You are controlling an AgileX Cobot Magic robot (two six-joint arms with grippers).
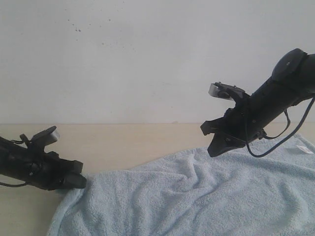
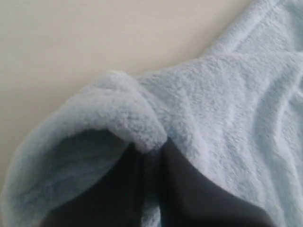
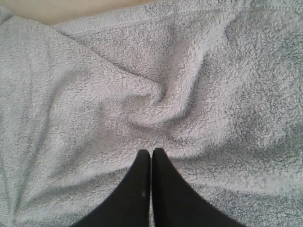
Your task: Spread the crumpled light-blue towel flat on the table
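The light-blue towel (image 1: 197, 196) lies across the near part of the beige table (image 1: 123, 142), wrinkled in soft folds, with a small white tag (image 1: 305, 150) near its far right corner. My left gripper (image 1: 80, 181) sits low at the towel's left edge. In the left wrist view the gripper (image 2: 154, 144) is shut on a raised fold of towel (image 2: 118, 104). My right gripper (image 1: 213, 150) hangs a little above the towel's far edge. In the right wrist view its fingers (image 3: 142, 175) are pressed together with nothing between them, over a swirl of creases in the towel (image 3: 156, 101).
A plain white wall (image 1: 147, 59) rises behind the table. Bare tabletop shows behind the towel and to its left (image 2: 71, 47). The towel runs out of view at the bottom and right of the exterior view.
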